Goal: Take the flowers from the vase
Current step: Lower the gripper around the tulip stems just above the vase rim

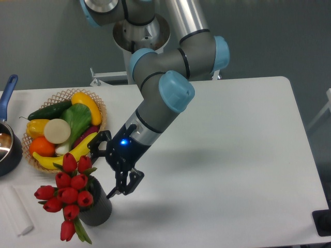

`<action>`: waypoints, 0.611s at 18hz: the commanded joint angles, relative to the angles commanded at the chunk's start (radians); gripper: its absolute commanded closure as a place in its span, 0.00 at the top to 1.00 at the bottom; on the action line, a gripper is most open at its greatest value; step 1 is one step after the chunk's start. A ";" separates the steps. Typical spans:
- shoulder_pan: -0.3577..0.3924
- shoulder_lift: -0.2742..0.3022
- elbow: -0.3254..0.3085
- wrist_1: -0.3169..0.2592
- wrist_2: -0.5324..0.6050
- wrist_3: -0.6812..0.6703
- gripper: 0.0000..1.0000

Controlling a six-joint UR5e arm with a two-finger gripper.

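The flowers [68, 196], a bunch of red tulip buds with green stems, stand in the vase [98, 208], a dark grey ribbed cup near the table's front left. The buds lean out to the left over the vase's rim. My gripper [105, 168] is open and empty. It hangs just above and to the right of the bunch, one finger near the topmost buds and the other near the vase's right side, not touching either.
A wicker basket [98, 109] of fruit and vegetables sits behind the flowers at left. A dark pot with a blue handle [8, 90] stands at the far left edge. A white folded cloth [14, 211] lies left of the vase.
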 joint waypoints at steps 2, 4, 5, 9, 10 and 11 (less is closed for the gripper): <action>-0.006 -0.006 0.015 0.002 -0.005 -0.008 1.00; -0.011 -0.029 0.031 0.005 -0.005 -0.012 1.00; -0.017 -0.037 0.035 0.005 -0.002 -0.011 1.00; -0.032 -0.057 0.048 0.005 0.008 -0.023 1.00; -0.034 -0.055 0.048 0.005 0.008 -0.023 1.00; -0.034 -0.055 0.048 0.005 0.006 -0.023 1.00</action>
